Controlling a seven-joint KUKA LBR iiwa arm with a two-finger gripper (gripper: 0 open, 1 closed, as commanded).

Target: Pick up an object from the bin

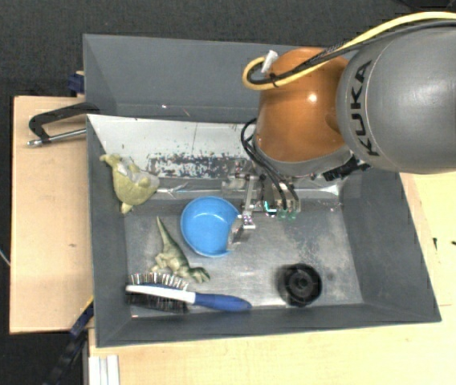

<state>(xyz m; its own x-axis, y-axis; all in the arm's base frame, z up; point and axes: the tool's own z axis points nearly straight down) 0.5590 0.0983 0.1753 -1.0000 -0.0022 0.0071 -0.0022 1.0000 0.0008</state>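
Hanging claw just beside blue bowl; opening unclear; scuffed grey bin floor; dark carpet around.

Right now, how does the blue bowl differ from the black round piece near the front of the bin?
Colour: the blue bowl is bright blue, while the black round piece is black.
Size: the blue bowl looks clearly wider than the black round piece.
Place: the blue bowl lies mid-bin, right beside the gripper. The black round piece lies by the front wall, apart from the gripper.
Both are round in outline.
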